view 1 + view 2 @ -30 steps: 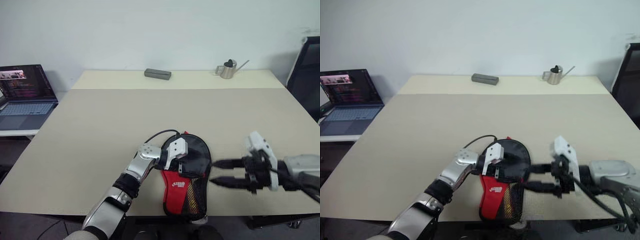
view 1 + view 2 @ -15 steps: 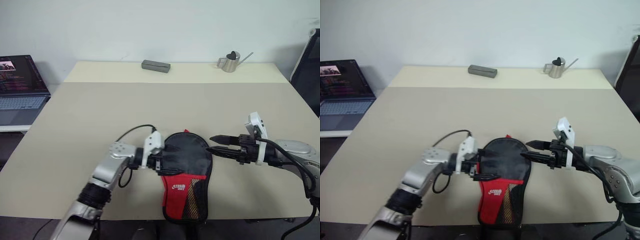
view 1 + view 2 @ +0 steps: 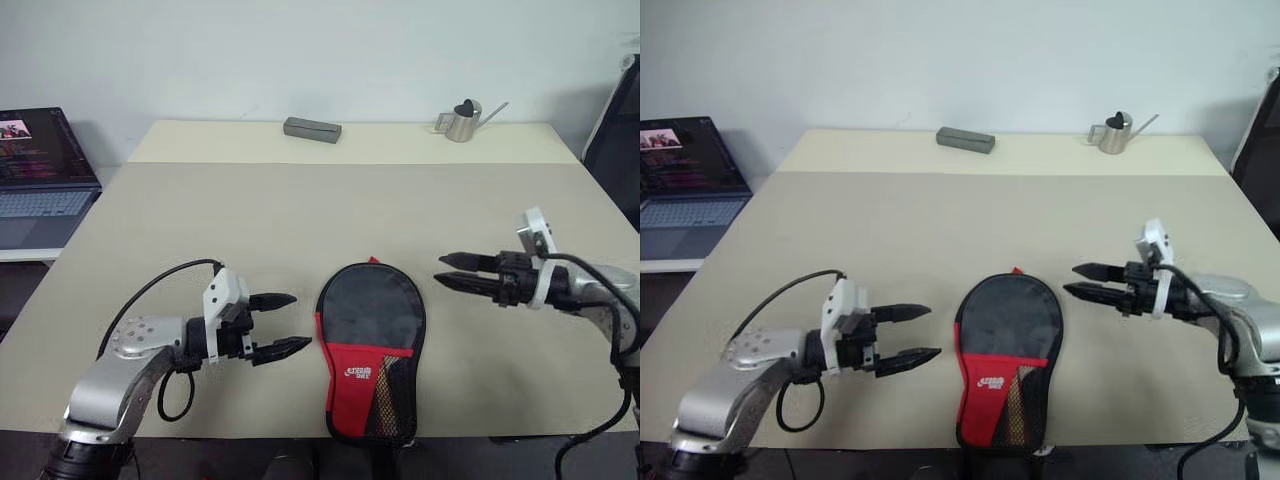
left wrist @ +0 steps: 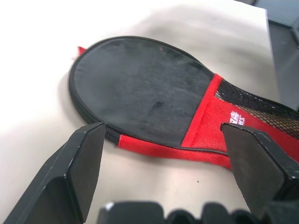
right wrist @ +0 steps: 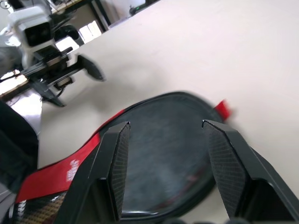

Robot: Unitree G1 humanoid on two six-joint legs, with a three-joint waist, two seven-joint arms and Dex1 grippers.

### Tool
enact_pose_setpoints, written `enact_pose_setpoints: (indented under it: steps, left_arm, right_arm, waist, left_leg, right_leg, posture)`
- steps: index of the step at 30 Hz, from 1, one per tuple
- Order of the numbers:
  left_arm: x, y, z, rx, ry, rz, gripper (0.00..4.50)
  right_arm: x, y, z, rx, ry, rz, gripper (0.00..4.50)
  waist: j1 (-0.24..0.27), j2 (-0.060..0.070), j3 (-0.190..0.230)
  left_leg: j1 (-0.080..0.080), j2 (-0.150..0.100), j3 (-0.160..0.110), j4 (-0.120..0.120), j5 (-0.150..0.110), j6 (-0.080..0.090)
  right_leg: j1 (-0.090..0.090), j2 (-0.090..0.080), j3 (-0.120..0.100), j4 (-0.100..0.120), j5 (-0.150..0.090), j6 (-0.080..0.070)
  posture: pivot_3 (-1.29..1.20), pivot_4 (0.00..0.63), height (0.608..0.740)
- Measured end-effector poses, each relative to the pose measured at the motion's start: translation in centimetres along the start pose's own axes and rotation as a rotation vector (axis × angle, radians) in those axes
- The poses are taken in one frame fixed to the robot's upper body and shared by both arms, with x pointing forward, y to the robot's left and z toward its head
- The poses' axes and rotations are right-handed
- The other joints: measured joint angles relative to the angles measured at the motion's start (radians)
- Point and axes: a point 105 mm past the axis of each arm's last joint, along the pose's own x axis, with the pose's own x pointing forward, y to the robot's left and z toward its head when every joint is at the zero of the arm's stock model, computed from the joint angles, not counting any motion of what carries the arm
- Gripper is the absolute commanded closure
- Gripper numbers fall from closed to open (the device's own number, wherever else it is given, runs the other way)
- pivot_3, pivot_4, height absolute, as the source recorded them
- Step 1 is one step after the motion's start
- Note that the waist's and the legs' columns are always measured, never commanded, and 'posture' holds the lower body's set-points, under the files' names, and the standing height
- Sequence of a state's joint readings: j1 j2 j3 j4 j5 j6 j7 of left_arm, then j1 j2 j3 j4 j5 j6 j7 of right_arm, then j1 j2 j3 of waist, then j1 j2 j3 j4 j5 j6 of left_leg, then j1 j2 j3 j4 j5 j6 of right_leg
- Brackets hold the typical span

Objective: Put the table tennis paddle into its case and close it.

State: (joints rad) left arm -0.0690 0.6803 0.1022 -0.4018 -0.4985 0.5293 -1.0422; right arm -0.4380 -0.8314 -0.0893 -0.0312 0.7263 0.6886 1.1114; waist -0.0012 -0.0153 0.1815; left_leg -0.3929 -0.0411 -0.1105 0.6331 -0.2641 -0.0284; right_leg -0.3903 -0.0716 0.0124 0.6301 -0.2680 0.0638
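Black-and-red paddle-shaped fabric zip case (image 3: 370,352): flat on desk, long axis toward the robot. Left gripper (image 3: 283,325) nearer, right gripper (image 3: 452,271) beyond; both jaws released, empty.

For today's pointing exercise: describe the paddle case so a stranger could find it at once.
On the beige table, look at the near edge, between the two grippers. The case lies flat there: paddle-shaped, black at the round end, red with mesh towards the narrow end.

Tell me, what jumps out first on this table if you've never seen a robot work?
The black and red case lies flat at the table's near edge. The left gripper and the right gripper flank it, fingers open, neither touching it. A small metal watering can stands at the far edge.
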Motion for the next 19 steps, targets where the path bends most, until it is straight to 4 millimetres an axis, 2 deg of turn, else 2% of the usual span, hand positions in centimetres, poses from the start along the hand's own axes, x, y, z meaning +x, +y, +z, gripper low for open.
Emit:
enact_pose_setpoints:
  steps: [4,11,15,19]
  left_arm:
    - [-1.2,0.2,0.4,0.016,0.014,0.094,0.22]
    - [-1.6,1.8,1.7,0.081,0.016,0.233,0.22]
    - [-1.9,3.1,1.9,0.127,0.029,0.287,0.22]
    - [-1.5,3.5,1.5,0.118,0.031,0.309,0.22]
  right_arm:
    - [-0.8,-2.0,0.3,0.002,0.004,-0.019,1.8]
    - [-2.4,-6.3,-0.5,-0.02,0.06,-0.119,1.8]
    - [-2.8,-7.4,-0.2,-0.064,0.08,-0.135,1.8]
    - [-2.7,-8.2,-0.1,-0.078,0.08,-0.148,1.8]
  waist:
    - [-0.001,0.0,0.0]
    - [-0.002,0.001,0.0]
    - [-0.002,0.001,0.001]
    - [-0.005,0.001,0.001]
  left_leg:
    - [0.001,0.0,0.001,0.0,0.0,0.0]
    - [0.001,0.0,0.004,0.001,0.001,-0.002]
    - [0.001,0.0,0.005,0.002,0.001,-0.002]
    - [0.001,0.0,0.005,0.002,0.001,-0.002]
  right_leg:
    - [0.0,0.0,0.001,0.0,0.0,0.0]
    - [0.0,0.0,0.001,0.001,0.001,-0.001]
    - [0.0,0.0,0.002,0.002,0.001,-0.001]
    - [0.0,0.0,0.002,0.002,0.001,-0.001]
  posture:
    - [0.0,0.15,0.74]
    - [0.0,0.15,0.74]
    - [0.0,0.15,0.74]
    - [0.0,0.15,0.74]
